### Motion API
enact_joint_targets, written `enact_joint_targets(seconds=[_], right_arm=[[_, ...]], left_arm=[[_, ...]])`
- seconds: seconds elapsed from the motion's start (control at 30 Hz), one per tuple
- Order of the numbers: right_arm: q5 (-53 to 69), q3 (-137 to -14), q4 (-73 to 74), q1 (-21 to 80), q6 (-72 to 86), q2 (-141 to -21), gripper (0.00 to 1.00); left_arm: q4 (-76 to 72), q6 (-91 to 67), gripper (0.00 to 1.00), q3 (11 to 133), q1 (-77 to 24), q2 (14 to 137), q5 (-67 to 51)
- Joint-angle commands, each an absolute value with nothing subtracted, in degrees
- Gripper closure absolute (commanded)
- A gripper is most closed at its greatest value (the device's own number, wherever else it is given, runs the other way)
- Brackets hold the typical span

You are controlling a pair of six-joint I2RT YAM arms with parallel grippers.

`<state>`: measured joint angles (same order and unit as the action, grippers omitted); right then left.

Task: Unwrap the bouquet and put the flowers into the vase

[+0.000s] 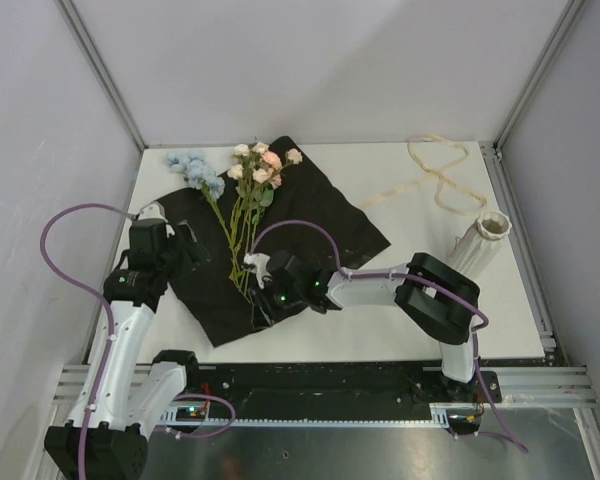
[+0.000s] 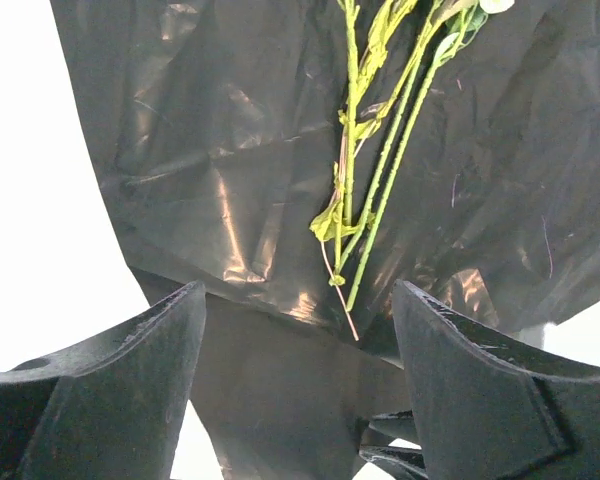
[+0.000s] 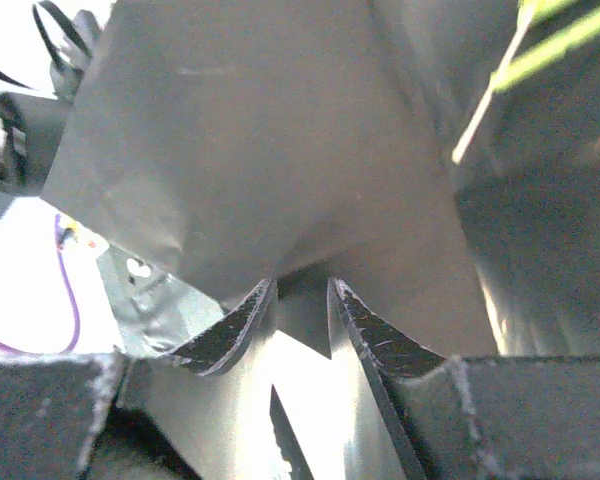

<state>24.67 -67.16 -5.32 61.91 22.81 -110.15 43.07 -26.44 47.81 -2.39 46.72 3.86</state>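
Got the flowers (image 1: 242, 205) lying near-to-far on the black sheet (image 1: 320, 225), cut ends by the right pincer (image 1: 250, 268): narrow, maybe pinching sheet, can't tell. Just beside, left pincer (image 1: 187, 245) gaping, empty. Then the vase (image 1: 485, 240) way off right.

A loose cream ribbon (image 1: 438, 176) lies in loops near the far right corner of the white table (image 1: 380, 335). Grey walls (image 1: 320, 60) stand around the table.

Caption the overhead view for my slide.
Flowers lie on opened black paper; left hand and right hand flank them; vase far right.
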Motion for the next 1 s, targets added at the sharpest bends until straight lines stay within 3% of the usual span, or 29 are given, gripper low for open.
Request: enact_joint_targets(seconds=[0.0, 0.63, 0.8, 0.97], right_arm=[[15.95, -64.70, -2.30, 63.97, 22.41, -109.38, 0.68], [-4.13, -60.49, -0.26, 68.71, 24.78, -106.89, 0.70], [-5.12, -59.08, -0.26, 68.88, 24.43, -99.44, 0.62], [-7.00, -56.50, -1.63, 68.91, 22.90, -91.70, 0.42]], left_arm=[[43.23, -25.99, 0.20, 49.22, -0.95, 47.05, 4.49], [43.10, -30.07, 0.16, 51.17, 1.73, 52.05, -2.20], [42.71, -31.37, 0.16, 54.08, 2.42, 54.78, 0.36], [40.40, -32.71, 0.22, 58.66, 2.42, 59.82, 2.98]])
